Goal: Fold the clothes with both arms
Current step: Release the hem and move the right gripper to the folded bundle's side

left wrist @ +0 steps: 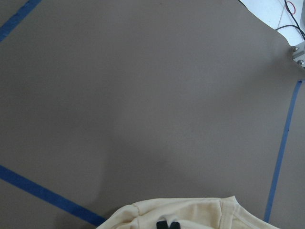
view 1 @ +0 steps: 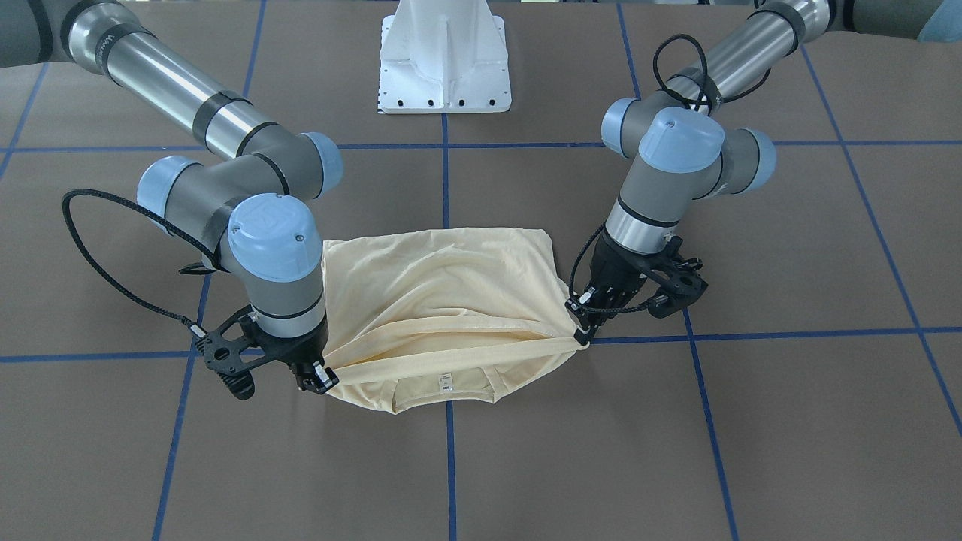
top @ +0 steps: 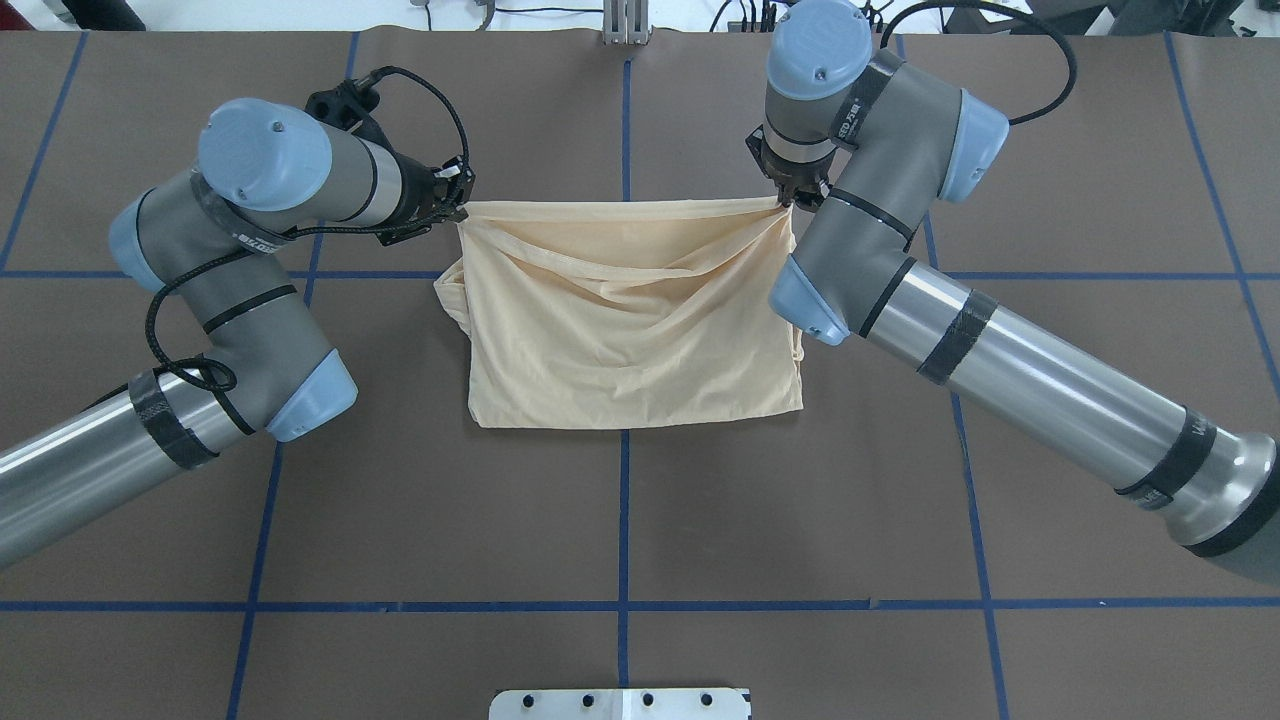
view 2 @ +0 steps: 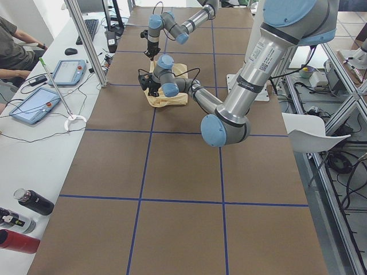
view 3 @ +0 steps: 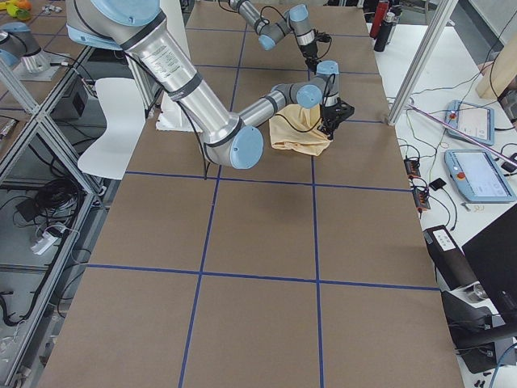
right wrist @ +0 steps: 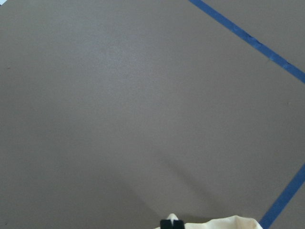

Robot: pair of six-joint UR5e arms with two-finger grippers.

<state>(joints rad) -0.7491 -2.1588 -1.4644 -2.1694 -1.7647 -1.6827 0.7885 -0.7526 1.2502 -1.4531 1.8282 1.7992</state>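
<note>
I saw the left pincer (view 1: 583,334) and right pincer (view 1: 322,378) each clenched on a corner of the shirt (view 1: 440,289). It stretched between them, its bulk on the bench (view 1: 526,451) toward the white pedestal (view 1: 445,68).

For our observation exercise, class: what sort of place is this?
Likely a robotics lab: a left arm and right arm hold a shirt on a tape-gridded table; a teach pendant sits alongside.
</note>
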